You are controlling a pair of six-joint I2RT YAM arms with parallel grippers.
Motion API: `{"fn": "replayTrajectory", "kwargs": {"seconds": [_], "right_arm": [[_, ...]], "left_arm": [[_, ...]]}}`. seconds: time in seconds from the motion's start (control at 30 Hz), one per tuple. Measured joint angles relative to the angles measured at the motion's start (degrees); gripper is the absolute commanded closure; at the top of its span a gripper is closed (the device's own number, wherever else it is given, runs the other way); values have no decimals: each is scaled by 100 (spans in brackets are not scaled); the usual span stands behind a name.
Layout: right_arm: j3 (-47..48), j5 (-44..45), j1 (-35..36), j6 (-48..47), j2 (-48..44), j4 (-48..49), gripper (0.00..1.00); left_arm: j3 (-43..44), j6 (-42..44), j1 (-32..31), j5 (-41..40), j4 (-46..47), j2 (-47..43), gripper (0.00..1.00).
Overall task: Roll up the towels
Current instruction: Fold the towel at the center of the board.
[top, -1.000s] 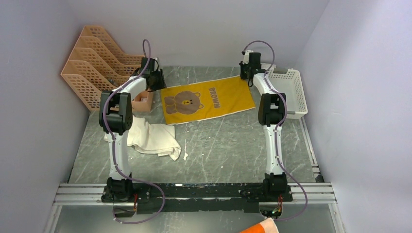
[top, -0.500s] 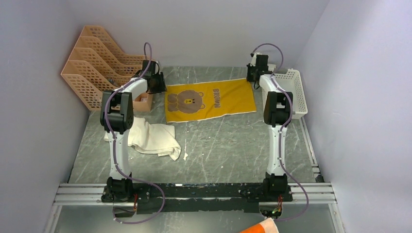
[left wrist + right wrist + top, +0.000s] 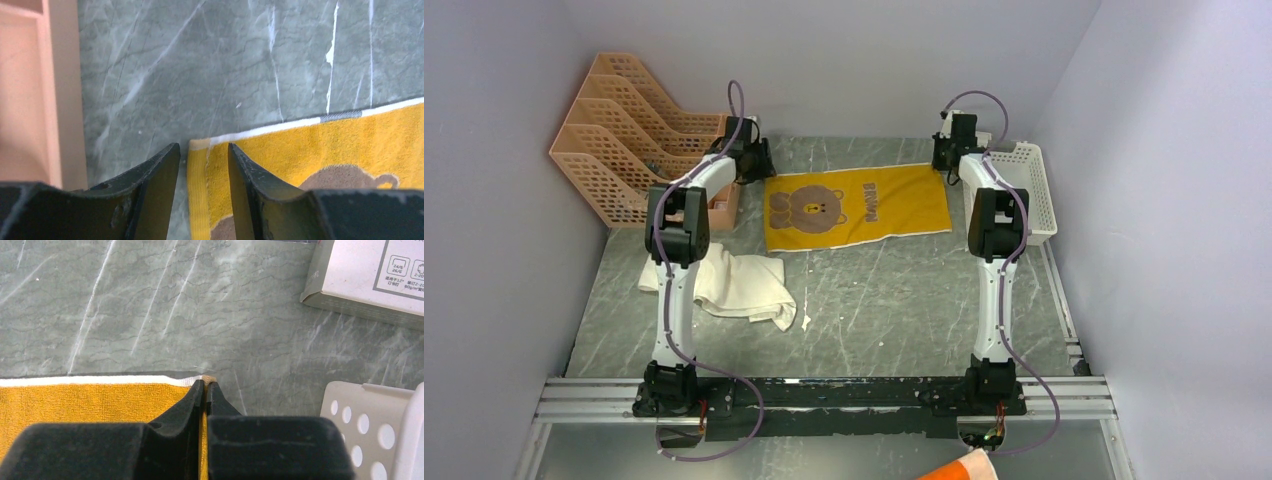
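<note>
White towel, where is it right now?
In the top view the white towel lies crumpled on the left, beside the left arm, nearer the arm bases than the flat yellow towel.

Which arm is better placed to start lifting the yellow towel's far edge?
Right. The right gripper is shut on the yellow towel at its far corner. The left gripper is open, straddling the other far corner without pinching it.

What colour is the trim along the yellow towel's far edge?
White trim, clearest in left wrist view.
</note>
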Motion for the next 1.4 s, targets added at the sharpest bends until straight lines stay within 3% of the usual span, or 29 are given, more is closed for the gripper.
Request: {"fn": "replayTrajectory", "kwargs": {"seconds": [0.17,0.27,0.33,0.47,0.8,0.97,1.13,1.27,1.4], "right_arm": [[-52,4,0,-2,-44,-17,100],[-83,4,0,-4,-61,-15,100],[-111,7,0,-4,-87,-24,100],[-273,26,0,-4,-201,-26,100],[-802,46,2,59,-804,33,100],[-859,46,2,149,-1082,111,100],[-299,131,7,146,-1082,-74,100],[144,243,39,114,-1088,2,100],[-13,439,146,17,-1139,256,100]], "left_arm": [[319,0,-33,7,0,221,54],[356,4,-39,-11,2,260,64],[356,33,-44,-74,4,267,79],[293,52,-63,-186,98,271,93],[382,205,-127,-345,114,308,93],[1305,420,-136,-466,-208,767,93],[2393,551,-46,-470,-382,1272,93],[2671,546,140,-264,-214,1311,93],[2924,575,295,-9,-48,1311,93]]}}
